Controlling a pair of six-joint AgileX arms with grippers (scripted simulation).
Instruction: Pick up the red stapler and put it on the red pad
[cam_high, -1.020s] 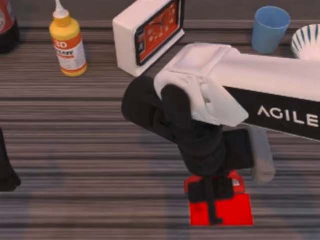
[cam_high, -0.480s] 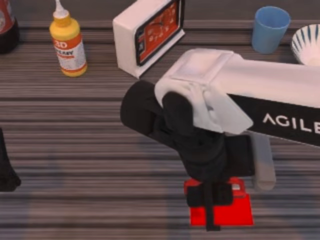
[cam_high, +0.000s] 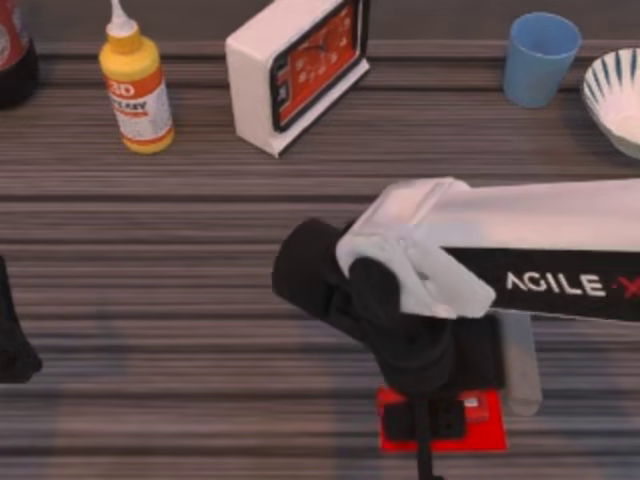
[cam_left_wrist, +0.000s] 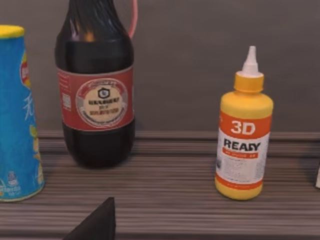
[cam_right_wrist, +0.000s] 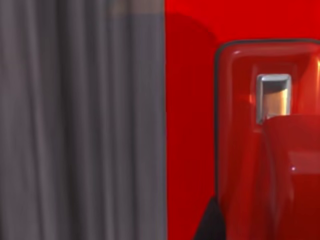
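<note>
The red stapler (cam_right_wrist: 270, 150) fills one side of the right wrist view, lying low over the red pad (cam_right_wrist: 190, 125). From above only its end (cam_high: 472, 405) shows beside the black hand. My right gripper (cam_high: 428, 425) reaches down over the red pad (cam_high: 490, 432) near the table's front edge and is shut on the stapler. One dark finger (cam_right_wrist: 210, 227) presses against the stapler's side, and the other finger is hidden. My left gripper (cam_high: 10, 345) is parked at the table's left edge, with one fingertip (cam_left_wrist: 97, 225) showing in its wrist view.
A white-cased clock with a red face (cam_high: 300, 65), a yellow glue bottle (cam_high: 135, 85), a blue cup (cam_high: 540, 58) and a striped bowl (cam_high: 615, 90) stand along the back. A dark soy bottle (cam_left_wrist: 95, 85) and a blue can (cam_left_wrist: 15, 115) stand at the back left.
My right arm has come toward the table's front edge and lowered, bringing the stapler down onto the pad. The left arm has not moved.
</note>
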